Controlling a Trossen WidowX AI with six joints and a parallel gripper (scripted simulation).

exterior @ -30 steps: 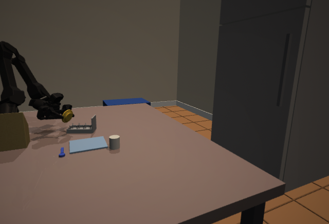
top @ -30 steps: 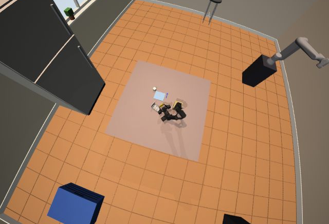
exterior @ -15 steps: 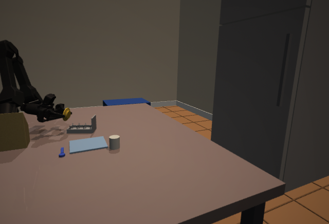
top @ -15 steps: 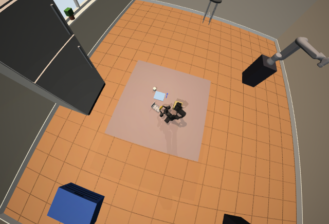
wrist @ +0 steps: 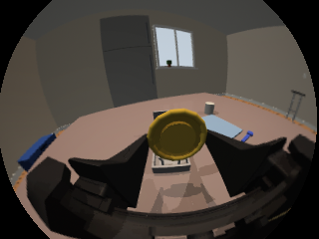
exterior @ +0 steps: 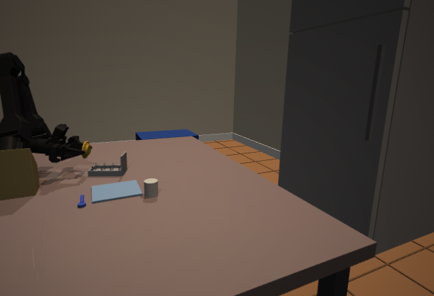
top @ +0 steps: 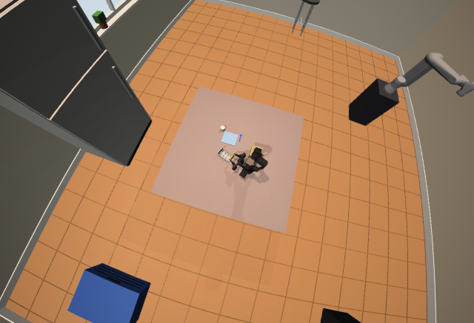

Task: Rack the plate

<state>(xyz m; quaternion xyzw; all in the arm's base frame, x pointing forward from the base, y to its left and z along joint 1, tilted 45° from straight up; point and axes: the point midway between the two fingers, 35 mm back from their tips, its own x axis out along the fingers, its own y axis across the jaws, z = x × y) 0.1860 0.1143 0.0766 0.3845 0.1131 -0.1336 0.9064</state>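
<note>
Yellow plate (top: 232, 156) (exterior: 86, 149) (wrist: 177, 133), pinched by its rim between the two fingers of the pincer (top: 236, 161) (exterior: 84, 151) (wrist: 175, 134), is shown raised above the tabletop (top: 260, 204) (exterior: 224, 229) (wrist: 125, 126), its disc standing nearly upright in the exterior view. The grey dish rack (top: 224, 154) (exterior: 105, 172) (wrist: 170, 168) rests on the tabletop, with small uprights along its base and a taller panel at its far end as seen from the wrist; in that view the plate overlaps it and hides part of its interior. Picking up is complete, and the turn toward a standing attitude appears largely made; insertion between the rails, release and withdrawal are left. The black arm (top: 261, 161) (exterior: 15, 110) bends down from its raised joint to a forearm and wrist reaching almost level toward the rack, the fingers inclined slightly downward and closing on opposite sides of the plate. From this pose, the next move probably calls for advancing over a slot, checking that the disc lies parallel with it, and lowering; a slight error in angle could set the lower rim on a rail. Beyond the working line lie a pale blue mat (top: 229, 138) (exterior: 116, 190) (wrist: 222, 126), a whitish cup (top: 222, 128) (exterior: 150, 188) (wrist: 209, 108) and a blue spoon (top: 240, 137) (exterior: 81, 201) (wrist: 247, 136).
</note>
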